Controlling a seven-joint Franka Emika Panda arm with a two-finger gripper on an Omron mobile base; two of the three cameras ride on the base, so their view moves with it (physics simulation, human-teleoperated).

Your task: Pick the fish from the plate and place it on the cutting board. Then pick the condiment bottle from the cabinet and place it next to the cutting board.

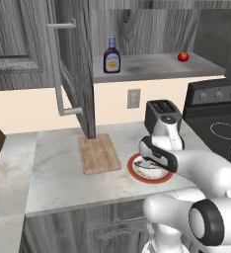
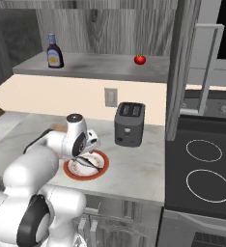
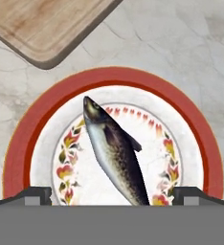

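The slender grey-blue fish lies across the white centre of the red-rimmed plate, head pointing toward the wooden cutting board. My gripper hovers straight above the fish, open, its fingertips standing wide on either side with nothing between them. In the left base view the gripper hangs over the plate, just right of the cutting board. The condiment bottle stands upright on the shelf of the cabinet, whose door is swung open. The fish and bottle also show from the right.
A dark toaster stands just behind the plate. A red tomato sits on the shelf to the bottle's right. The black stove borders the counter on the right. The open cabinet door hangs over the board's far end.
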